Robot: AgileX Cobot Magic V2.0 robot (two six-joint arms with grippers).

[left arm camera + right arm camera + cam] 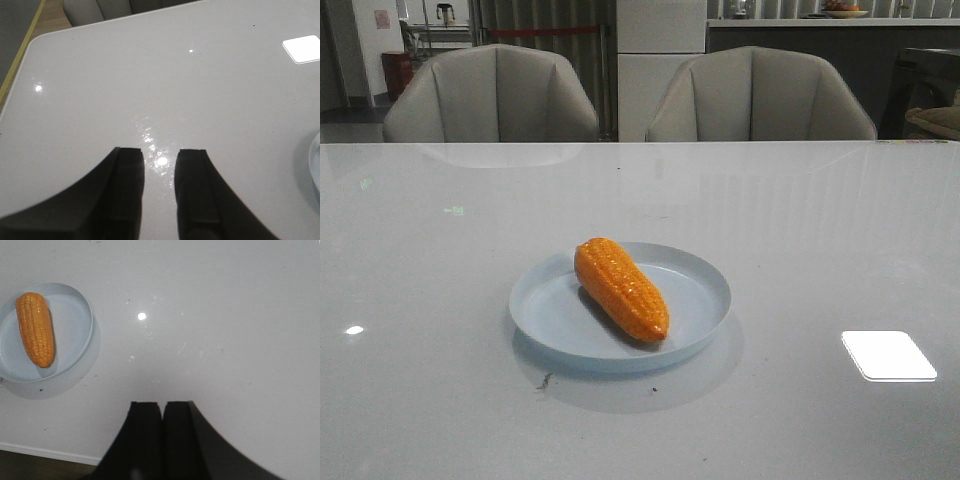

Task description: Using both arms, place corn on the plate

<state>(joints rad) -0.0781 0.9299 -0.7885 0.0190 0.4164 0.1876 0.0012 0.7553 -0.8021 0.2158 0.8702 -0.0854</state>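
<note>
Corn (620, 288) lies aslant inside the plate (705, 285) — apparently placed — so left gripper (161, 165) hangs slightly apart, right gripper (162, 412) nearly together, both empty above the counter (820, 230).

I count one glossy orange-yellow toy corn cob (620, 288) with bumpy kernel rows, and one round, shallow, pale blue plate (700, 300). One glossy white table (820, 230). Behind it I count two pale grey upholstered chairs (490, 95). From my wrist cameras I count two black grippers, the left (161, 172) and the right (162, 415), one per arm.
</note>
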